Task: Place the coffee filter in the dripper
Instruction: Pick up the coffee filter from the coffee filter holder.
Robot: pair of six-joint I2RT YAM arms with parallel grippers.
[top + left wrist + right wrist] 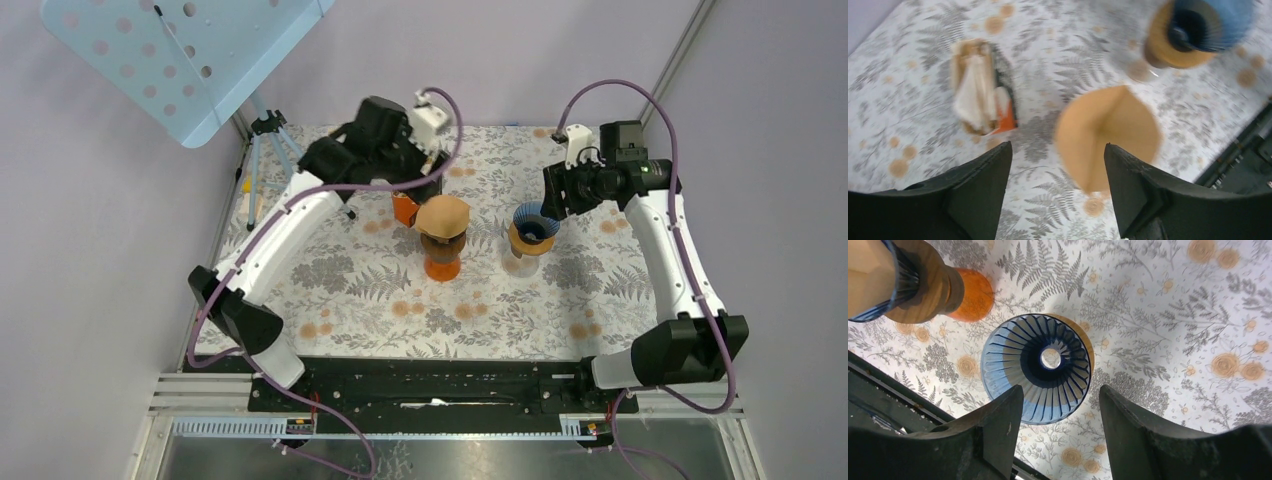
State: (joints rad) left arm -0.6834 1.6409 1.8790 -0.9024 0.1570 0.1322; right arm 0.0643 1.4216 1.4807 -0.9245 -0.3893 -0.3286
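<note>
Left end effector (1058, 150) spread and empty, I am finishing the placement, hovering above the coffee filter (1108, 132) perched in the centre dripper (441, 248); next, I reckon, pressing it flush.

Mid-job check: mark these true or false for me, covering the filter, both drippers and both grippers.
1. The right gripper is open. True.
2. The brown filter rests on the orange-based dripper. True.
3. The right-hand dripper, under the right gripper, holds a filter. False: it is empty, its bottom hole showing.
4. The left gripper clamps the brown filter. False: its jaws stand open and empty above it.
</note>
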